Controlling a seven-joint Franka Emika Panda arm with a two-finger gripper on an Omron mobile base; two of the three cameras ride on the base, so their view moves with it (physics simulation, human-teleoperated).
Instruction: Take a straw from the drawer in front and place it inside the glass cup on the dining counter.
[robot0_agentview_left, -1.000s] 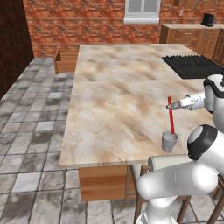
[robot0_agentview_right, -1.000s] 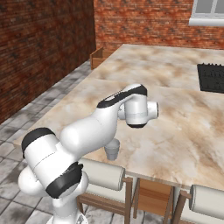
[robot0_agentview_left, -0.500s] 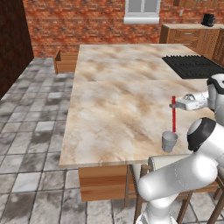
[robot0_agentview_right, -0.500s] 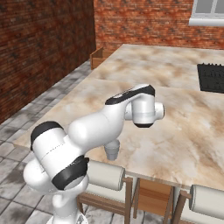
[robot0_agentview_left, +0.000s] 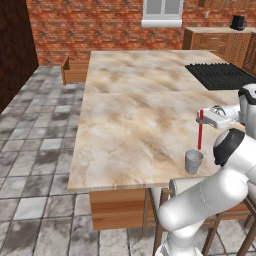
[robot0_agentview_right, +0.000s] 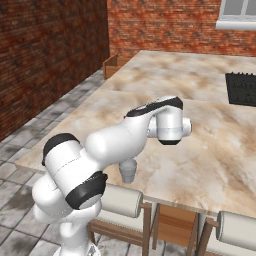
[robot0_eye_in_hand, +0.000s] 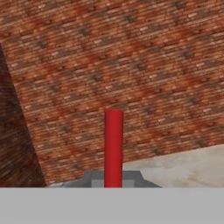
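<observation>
- Left base view: the gripper (robot0_agentview_left: 203, 118) sits at about 3 o'clock, its fingers pinched on the top end of the straw (robot0_agentview_left: 200, 132), which hangs upright from them.
- The straw's lower end stops just above and a little behind the rim of the glass cup (robot0_agentview_left: 193, 161), at about 4 o'clock near the front edge of the dining counter (robot0_agentview_left: 130, 125). I cannot tell whether the tip sits directly over the opening.
- Right base view: the cup (robot0_agentview_right: 128, 171) stands upright at 6 o'clock, partly tucked behind the arm, so the straw itself is hidden there.
- Hand view: the straw (robot0_eye_in_hand: 113, 148) rises between the finger tips, looking straight and centred against the brick wall (robot0_eye_in_hand: 131, 65).
- The drawer (robot0_agentview_left: 75, 70) stands pulled out at 11 o'clock, well away from the work.
- Risk: the cup is small and light-looking. A descent slightly off centre could catch the rim and tip or push it toward the counter edge.
- Risk: the straw is much taller than the cup. Released while leaning, it could lever the cup over or slip out onto the stone.
- Risk: letting go too high may let it bounce out.
</observation>
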